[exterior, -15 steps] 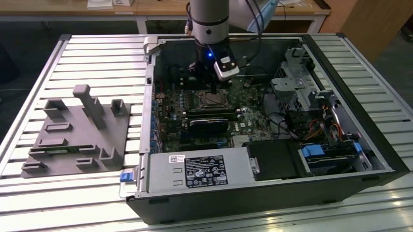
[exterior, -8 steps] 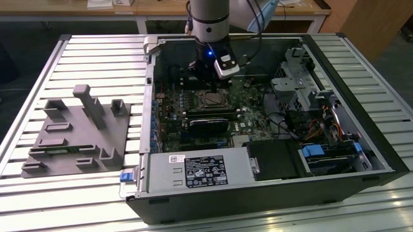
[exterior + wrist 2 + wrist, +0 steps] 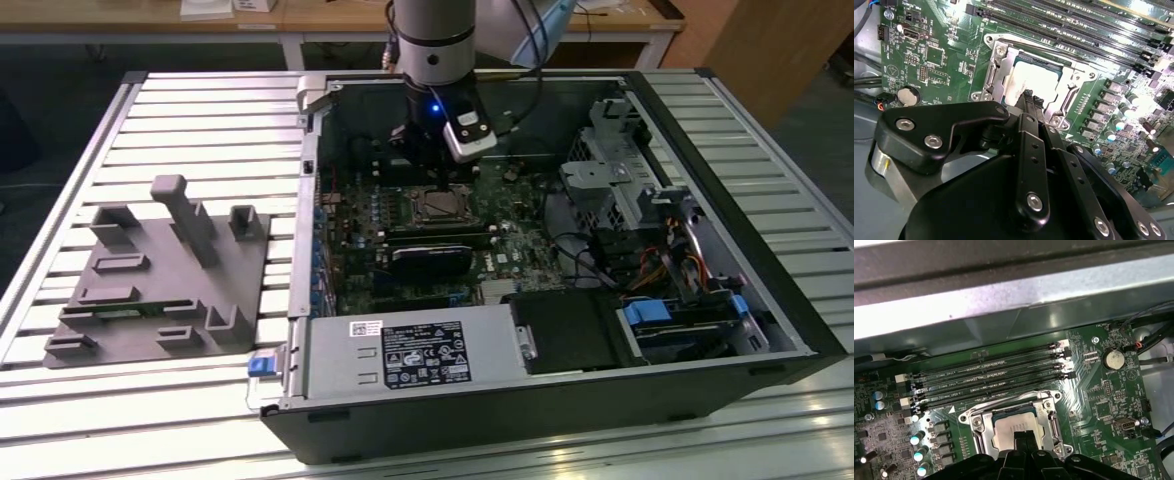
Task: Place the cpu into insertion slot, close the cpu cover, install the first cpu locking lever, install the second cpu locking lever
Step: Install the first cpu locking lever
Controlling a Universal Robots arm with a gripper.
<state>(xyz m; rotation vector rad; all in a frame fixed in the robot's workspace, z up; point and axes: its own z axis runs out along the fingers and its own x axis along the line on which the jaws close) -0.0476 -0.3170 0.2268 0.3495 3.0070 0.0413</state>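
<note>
While the black claw point(image 3: 1033, 98) hangs pinched shut and empty, its tips touch the pale square cpu point(image 3: 1030, 82)

Matt pale metal cpu point(image 3: 1030, 82)

A grey fixture block point(image 3: 160, 275) sits on the slatted table point(image 3: 200, 420), apparently just beside the computer case point(image 3: 747, 330).

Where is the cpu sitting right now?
The cpu lies in the insertion slot on the motherboard, framed by the cpu cover, beside the long memory slots; in both wrist views the gripper is right over it.
</note>
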